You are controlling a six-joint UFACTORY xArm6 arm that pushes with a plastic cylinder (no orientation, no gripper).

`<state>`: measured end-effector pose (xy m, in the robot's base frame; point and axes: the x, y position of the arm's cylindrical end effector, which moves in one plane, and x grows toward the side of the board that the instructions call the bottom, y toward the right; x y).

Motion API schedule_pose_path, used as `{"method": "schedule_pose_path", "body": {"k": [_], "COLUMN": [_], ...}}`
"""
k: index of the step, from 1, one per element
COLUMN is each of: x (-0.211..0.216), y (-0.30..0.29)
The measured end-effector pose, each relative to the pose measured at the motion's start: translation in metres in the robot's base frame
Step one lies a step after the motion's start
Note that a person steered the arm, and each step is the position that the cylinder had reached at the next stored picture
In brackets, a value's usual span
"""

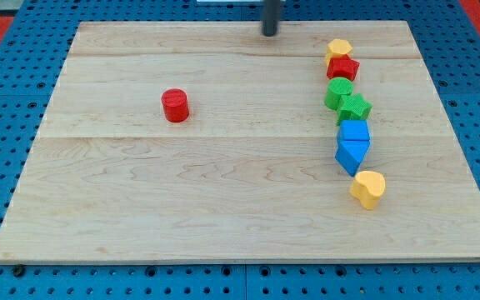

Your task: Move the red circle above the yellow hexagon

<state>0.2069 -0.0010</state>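
The red circle stands alone on the wooden board at the view's left of centre. The yellow hexagon sits near the view's top right, at the head of a line of blocks. My tip is near the view's top edge of the board, between the two, well apart from both. It is up and to the right of the red circle and left of the yellow hexagon.
Below the yellow hexagon runs a line of blocks: a red star, a green block, a green star, two blue blocks, and a yellow heart. The board lies on a blue pegboard.
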Motion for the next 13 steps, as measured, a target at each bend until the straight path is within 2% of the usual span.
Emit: {"method": "schedule_pose_path", "body": {"k": [1, 2, 3, 4, 5, 6, 7, 8, 9, 11, 12, 13], "x": [0.036, 0.129, 0.208, 0.210, 0.177, 0.178, 0.148, 0.184, 0.153, 0.080, 0.073, 0.064], "y": [-0.108, -0.186, -0.170, -0.107, -0.062, -0.034, -0.054, -0.056, -0.097, -0.061, -0.064, -0.101]}}
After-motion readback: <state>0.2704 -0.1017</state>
